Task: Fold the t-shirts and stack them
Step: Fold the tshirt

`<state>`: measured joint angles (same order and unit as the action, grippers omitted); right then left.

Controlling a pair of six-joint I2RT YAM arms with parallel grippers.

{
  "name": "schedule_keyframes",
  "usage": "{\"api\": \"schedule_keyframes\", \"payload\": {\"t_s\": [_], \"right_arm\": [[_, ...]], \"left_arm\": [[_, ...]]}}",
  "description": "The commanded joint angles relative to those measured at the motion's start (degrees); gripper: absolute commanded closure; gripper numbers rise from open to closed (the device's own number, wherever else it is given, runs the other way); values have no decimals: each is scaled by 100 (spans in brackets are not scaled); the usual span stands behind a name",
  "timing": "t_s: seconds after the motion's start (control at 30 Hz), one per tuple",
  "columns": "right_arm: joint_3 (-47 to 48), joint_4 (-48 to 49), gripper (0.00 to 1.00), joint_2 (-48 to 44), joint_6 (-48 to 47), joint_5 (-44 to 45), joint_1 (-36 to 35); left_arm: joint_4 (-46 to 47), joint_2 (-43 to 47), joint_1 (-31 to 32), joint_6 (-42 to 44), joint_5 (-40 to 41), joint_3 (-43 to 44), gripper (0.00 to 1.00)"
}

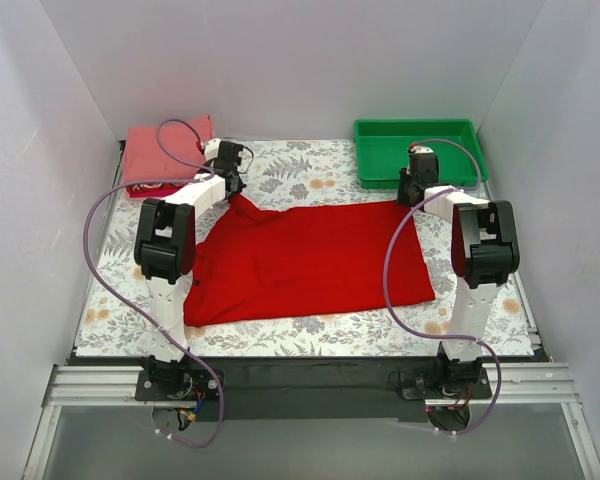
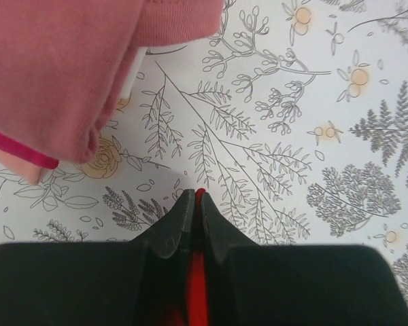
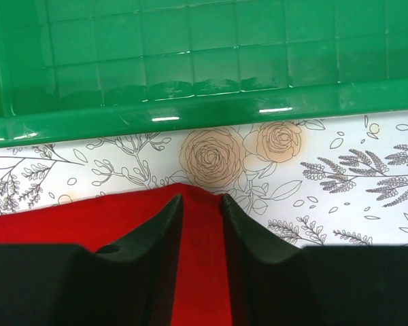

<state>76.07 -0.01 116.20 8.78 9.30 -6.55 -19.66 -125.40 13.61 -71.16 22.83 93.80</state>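
Note:
The bright red t-shirt (image 1: 310,260) lies spread flat in the middle of the table. My left gripper (image 1: 230,187) is shut on its far left corner, and a thin strip of red cloth (image 2: 198,224) shows between the closed jaws (image 2: 198,195). That corner is pulled up into a peak. My right gripper (image 1: 413,190) is at the far right corner. Its jaws (image 3: 202,198) stand a little apart, astride smooth red cloth (image 3: 202,258). Folded shirts (image 1: 168,155) are stacked at the far left, with salmon-pink (image 2: 68,68) on top and a magenta edge (image 2: 20,146) below.
A green plastic tray (image 1: 418,150) stands at the far right, its rim (image 3: 190,112) just beyond my right fingertips. The table has a floral cloth (image 1: 310,335). White walls close in the left, right and back.

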Motion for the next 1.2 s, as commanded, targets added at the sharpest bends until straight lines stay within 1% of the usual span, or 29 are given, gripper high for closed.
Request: {"api": "schedule_keyframes", "payload": {"t_s": [0.0, 0.03, 0.1, 0.13, 0.2, 0.23, 0.43, 0.6, 0.7, 0.8, 0.83, 0.93, 1.07, 1.17], "right_arm": [[171, 19, 68, 8, 28, 98, 48], [171, 10, 75, 8, 28, 107, 48], [154, 10, 82, -10, 36, 107, 48], [145, 10, 89, -27, 28, 98, 48], [110, 10, 93, -80, 10, 107, 39], [101, 10, 99, -132, 10, 124, 48], [22, 10, 99, -387, -25, 28, 39], [-224, 10, 99, -765, -157, -288, 39], [-540, 80, 99, -1090, -201, -350, 39], [-892, 185, 99, -1537, -218, -341, 31], [-962, 186, 99, -1626, -227, -332, 31], [-1252, 212, 99, -1960, -254, -341, 22], [-1604, 229, 99, -2373, -306, -289, 31], [-1771, 230, 99, -2724, -429, -219, 31]], "left_arm": [[129, 701, -33, -47, -15, -72, 100], [147, 710, -33, -56, -15, -90, 100], [147, 745, -33, -65, -50, -99, 100], [147, 763, -33, -65, -68, -107, 100], [147, 798, -33, -83, -112, -125, 100], [147, 816, -33, -91, -129, -142, 100], [155, 1061, -33, -232, -226, -432, 100], [155, 1580, -33, -591, -261, -924, 100], [261, 1992, -33, -768, -446, -1424, 100], [252, 2458, -25, -996, -403, -1917, 100], [252, 2720, -16, -1092, -393, -2188, 100], [235, 3300, 2, -1295, -463, -2576, 100], [94, 4040, 81, -1707, -411, -3339, 100], [-169, 4585, 160, -2006, -384, -3683, 100]]}}
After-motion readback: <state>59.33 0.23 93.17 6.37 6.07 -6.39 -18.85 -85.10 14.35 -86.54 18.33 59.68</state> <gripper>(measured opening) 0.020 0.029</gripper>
